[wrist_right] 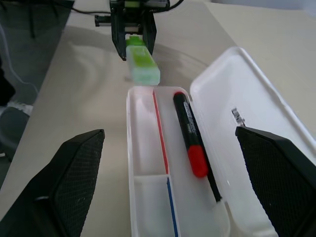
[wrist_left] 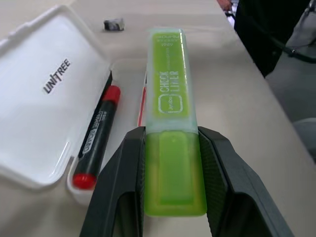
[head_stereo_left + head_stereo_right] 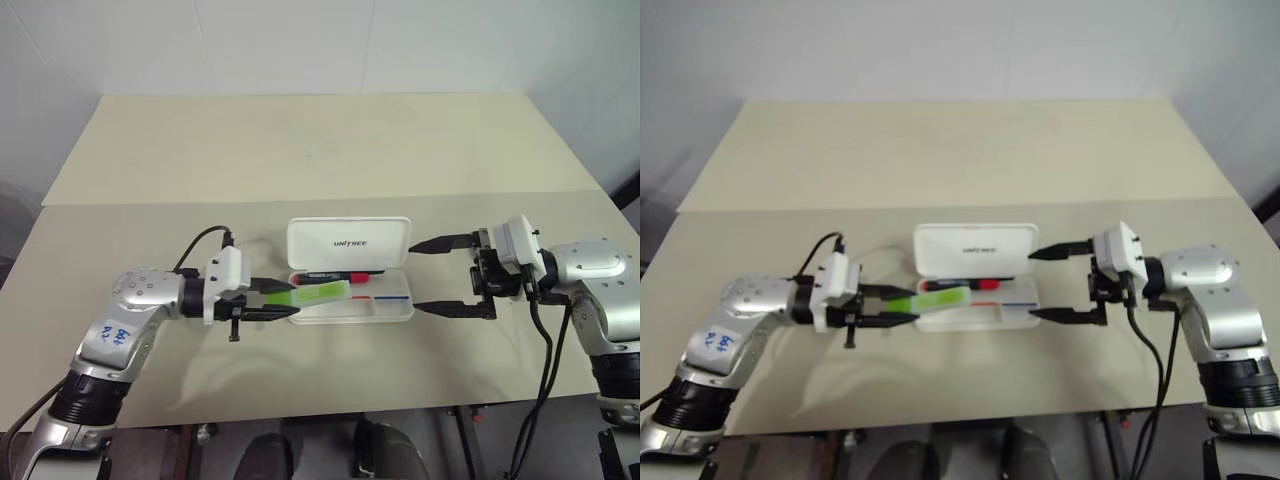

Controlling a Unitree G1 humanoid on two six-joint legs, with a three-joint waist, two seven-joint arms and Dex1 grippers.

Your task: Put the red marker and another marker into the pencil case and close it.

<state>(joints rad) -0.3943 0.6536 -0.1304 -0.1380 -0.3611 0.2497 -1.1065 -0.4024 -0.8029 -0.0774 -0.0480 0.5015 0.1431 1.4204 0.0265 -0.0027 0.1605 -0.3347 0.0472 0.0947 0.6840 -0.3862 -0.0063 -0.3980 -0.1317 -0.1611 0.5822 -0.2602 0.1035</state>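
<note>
open pencil case (image 3: 350,300) front compartment free, red marker (image 3: 340,275) along hinge side, raised lid behind

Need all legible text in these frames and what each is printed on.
"UNITREE": open lid of the pencil case.
"CHECK LINER": side of the green marker, held by the left gripper; the small print near its far end is too blurred to read.
Print along the red marker barrel: too small to read.
Blue scribble on the left arm's sticker: illegible.

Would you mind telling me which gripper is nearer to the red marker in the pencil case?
Left. The left gripper, holding the green marker, sits at the case's left end beside the red marker. The right gripper stands open off the pencil case's right end.
</note>
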